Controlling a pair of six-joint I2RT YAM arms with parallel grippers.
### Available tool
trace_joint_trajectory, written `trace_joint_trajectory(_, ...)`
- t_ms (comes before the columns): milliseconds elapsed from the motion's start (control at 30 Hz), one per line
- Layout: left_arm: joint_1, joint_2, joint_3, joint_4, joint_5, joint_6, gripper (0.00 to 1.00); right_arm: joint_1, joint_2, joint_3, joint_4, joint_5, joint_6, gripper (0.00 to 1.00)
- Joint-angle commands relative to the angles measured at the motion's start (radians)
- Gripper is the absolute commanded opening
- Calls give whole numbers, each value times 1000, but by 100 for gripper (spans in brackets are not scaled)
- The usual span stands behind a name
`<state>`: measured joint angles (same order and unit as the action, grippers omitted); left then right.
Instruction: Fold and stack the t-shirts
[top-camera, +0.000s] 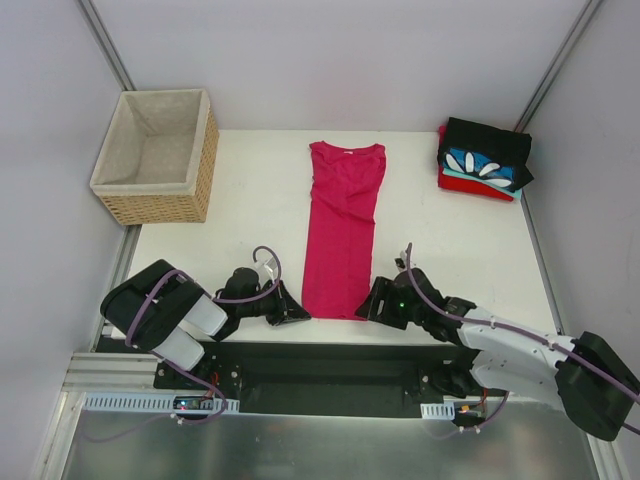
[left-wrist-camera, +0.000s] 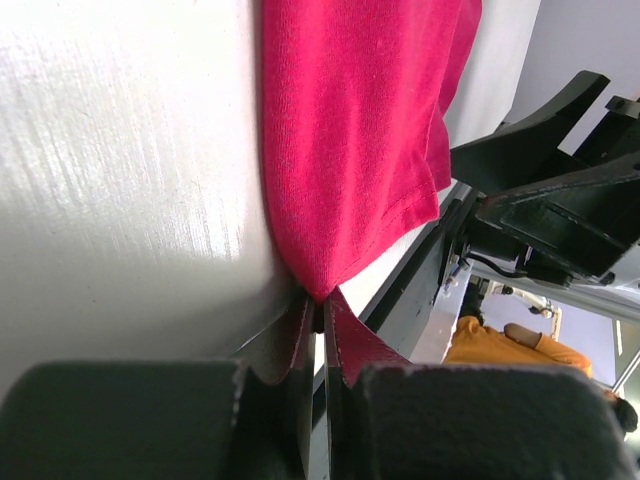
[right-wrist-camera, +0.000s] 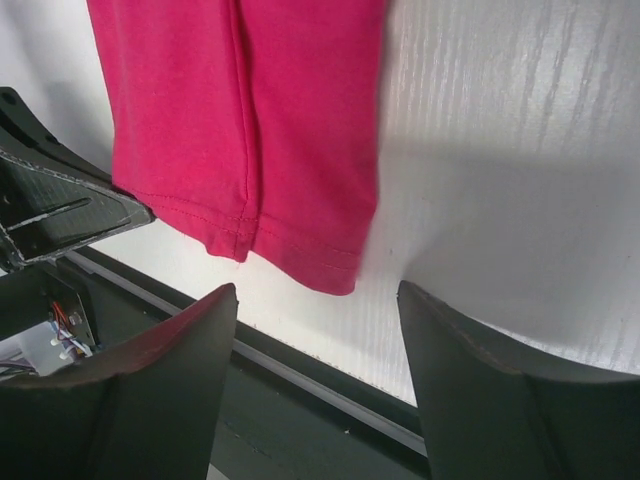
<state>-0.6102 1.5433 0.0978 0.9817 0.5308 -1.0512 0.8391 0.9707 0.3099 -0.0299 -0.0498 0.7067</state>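
A magenta-pink t-shirt (top-camera: 342, 225) lies on the white table (top-camera: 460, 260) as a long narrow strip, collar at the far end. My left gripper (top-camera: 296, 312) is shut on the hem's near left corner; the left wrist view shows cloth (left-wrist-camera: 350, 130) pinched between the closed tips (left-wrist-camera: 322, 300). My right gripper (top-camera: 372, 303) stands open just short of the near right corner. In the right wrist view the hem (right-wrist-camera: 250, 120) hangs a little beyond the spread fingers (right-wrist-camera: 315, 295), touching neither. A stack of folded t-shirts (top-camera: 485, 165), black over blue-and-white print over red, sits at the back right.
A wicker basket with beige lining (top-camera: 155, 155) stands at the back left corner. The table's near edge and a dark rail (right-wrist-camera: 300, 390) run right under both grippers. Grey walls close in on the left and right sides.
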Motion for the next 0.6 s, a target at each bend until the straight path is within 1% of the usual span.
trace_joint_trajectory(0,-14,5,-29,-112,-51,57,0,9,39,-8,10,-2,31,64)
trace_joint_trajectory(100,-14,-2,-29,-118,-54,57,0,9,48,-5,13,-2,33,58)
trace_joint_trajectory(333,-14,-8,-30,-126,-54,59,0,11,62,3,13,16,25,50)
trace_joint_trajectory(567,-14,-28,-29,-146,-52,62,0,12,114,15,25,30,11,43)
